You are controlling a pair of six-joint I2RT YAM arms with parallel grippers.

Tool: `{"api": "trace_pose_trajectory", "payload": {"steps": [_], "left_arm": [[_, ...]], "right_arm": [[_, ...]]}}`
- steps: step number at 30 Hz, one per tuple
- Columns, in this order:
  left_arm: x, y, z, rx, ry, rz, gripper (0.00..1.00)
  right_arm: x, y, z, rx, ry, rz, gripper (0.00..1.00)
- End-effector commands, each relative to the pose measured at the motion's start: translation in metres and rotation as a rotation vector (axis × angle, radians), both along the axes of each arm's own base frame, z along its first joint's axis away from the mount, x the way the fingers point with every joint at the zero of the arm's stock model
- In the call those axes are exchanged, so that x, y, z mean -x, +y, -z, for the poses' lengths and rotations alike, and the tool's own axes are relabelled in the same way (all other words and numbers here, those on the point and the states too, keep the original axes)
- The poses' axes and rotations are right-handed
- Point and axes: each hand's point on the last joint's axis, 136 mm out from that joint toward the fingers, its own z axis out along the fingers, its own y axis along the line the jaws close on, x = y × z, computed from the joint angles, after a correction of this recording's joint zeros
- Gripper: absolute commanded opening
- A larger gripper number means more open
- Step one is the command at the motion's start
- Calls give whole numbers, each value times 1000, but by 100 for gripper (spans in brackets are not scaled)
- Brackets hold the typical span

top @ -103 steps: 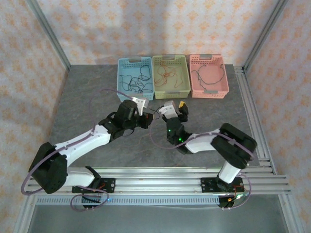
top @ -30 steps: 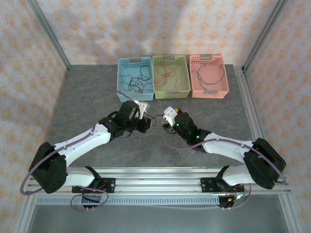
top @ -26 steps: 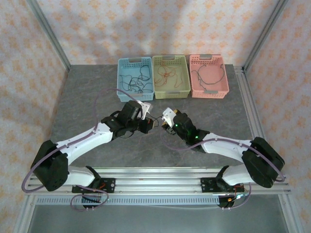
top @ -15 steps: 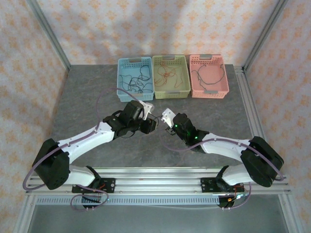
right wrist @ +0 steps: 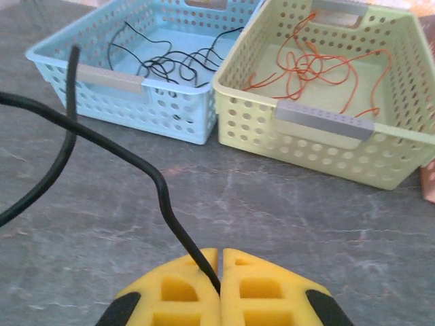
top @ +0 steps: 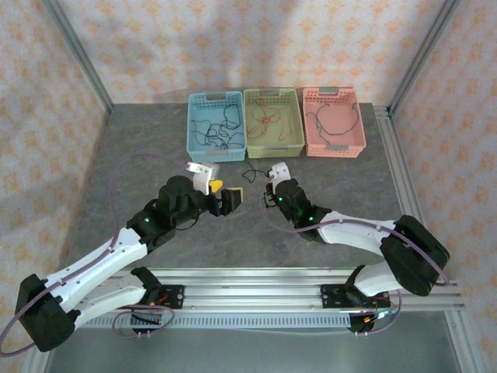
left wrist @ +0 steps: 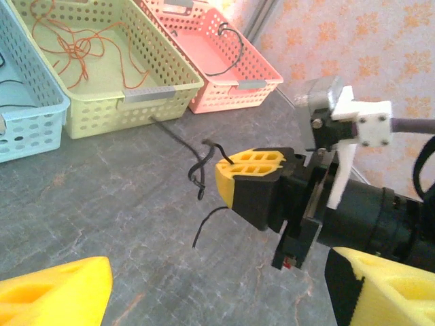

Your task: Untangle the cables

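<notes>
Black cable (right wrist: 162, 193) (left end off-frame)

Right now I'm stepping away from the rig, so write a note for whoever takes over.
Left gripper: open, empty, beside the right one.
Right gripper: fingers shut on a black cable that hangs in the air above the table.
Done: black cables lie in the blue basket, red-orange cables in the green basket, a dark cable in the pink basket.
Left: the held cable, probably for the blue basket.
</notes>
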Motion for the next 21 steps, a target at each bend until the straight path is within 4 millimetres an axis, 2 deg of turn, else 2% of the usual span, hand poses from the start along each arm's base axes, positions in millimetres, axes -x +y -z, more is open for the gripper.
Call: {"api": "trace_pose_trajectory", "payload": {"steps": [1,6,16,19,21], "left_arm": [[-14,-4,2,65,-43,-43,82],[-23,-4,9,76,-91,-69,81],[-22,-16,10,84,-118,-21,77],[-22,-4,8,25,-97,-70,75],[-21,11,4,19,-91,-137,76]], "right_arm": [[0,17,-12,-187,41,-7,0],[0,20,-11,-219,52,-13,0],[9,48,1,-296,146,-125,0],[14,50,-3,-289,146,-156,0],[17,48,-9,-301,127,-172,0]]}}
